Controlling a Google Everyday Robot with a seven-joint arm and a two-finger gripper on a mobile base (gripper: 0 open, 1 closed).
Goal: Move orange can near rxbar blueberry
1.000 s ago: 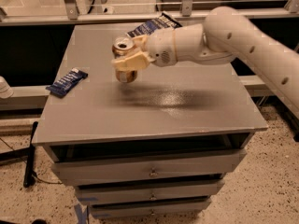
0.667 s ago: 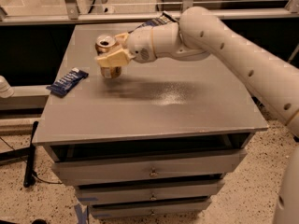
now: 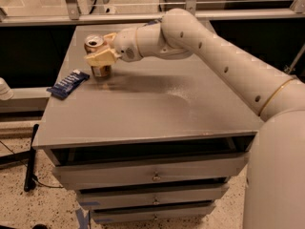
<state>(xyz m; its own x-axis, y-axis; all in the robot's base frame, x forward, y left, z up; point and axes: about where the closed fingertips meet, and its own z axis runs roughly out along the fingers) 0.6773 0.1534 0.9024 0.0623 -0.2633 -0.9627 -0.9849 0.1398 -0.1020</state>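
Note:
The orange can is upright near the table's left side, golden-orange with a silver top. My gripper is shut on the can, one pale finger across its front, the other behind it. The can's base is at or just above the tabletop. The rxbar blueberry, a flat dark blue wrapper with white lettering, lies at the table's left edge, a short way to the front-left of the can. My white arm reaches in from the right across the table.
The grey table has drawers below its front edge. A glass barrier with metal posts runs behind the table. A dark blue edge of another object peeks out behind my arm at the back.
My gripper has carried the orange can leftward and down, from the table's middle back to just beside the rxbar blueberry. The bar has not moved.

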